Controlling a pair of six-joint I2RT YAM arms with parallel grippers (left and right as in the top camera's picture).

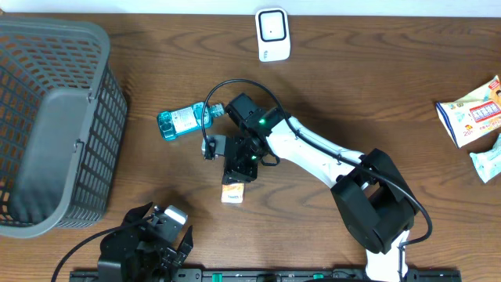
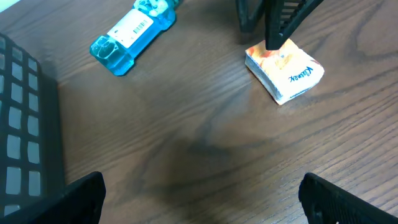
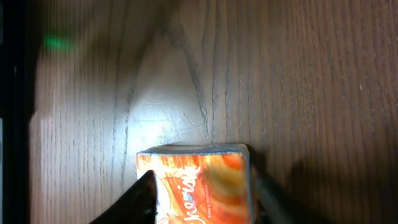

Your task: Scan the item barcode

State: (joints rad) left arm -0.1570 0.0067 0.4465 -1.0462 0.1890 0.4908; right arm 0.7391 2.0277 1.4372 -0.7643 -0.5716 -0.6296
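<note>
Overhead view: a dark brown wooden table (image 1: 376,70) carries everything, and both arms reach in from its near edge.
Tissue pack: the small orange-and-white tissue pack (image 1: 232,193) lies flat on the table near the middle, partly under the right arm's end. In the left wrist view its white side with blue lettering (image 2: 289,74) faces the camera.
Right gripper: the right gripper (image 1: 234,185) stands over the tissue pack, pointing down. In its own wrist view the two dark fingers (image 3: 144,196) sit on either side of the orange top of the pack (image 3: 199,180), close against its edges. Whether they actually squeeze it cannot be told, and the pack rests on the wood.
Left gripper: the left gripper (image 1: 168,239) is raised above the near-left of the table with its jaws spread wide and nothing between them. Its fingertips (image 2: 84,199) show only at the bottom corners of its wrist view, with bare wood between them.
Blue bottle: a translucent blue plastic bottle with a white label (image 1: 184,120) lies on its side just beside the right arm's wrist, up and left of the tissue pack.
Basket: a grey plastic mesh basket (image 1: 47,117) fills the left side of the table.
White device: a white rounded device with a dark-rimmed window (image 1: 273,34) rests at the far edge, well apart from the tissue pack.
Packets: two printed wrapped packets (image 1: 470,113) lie at the right edge.
</note>
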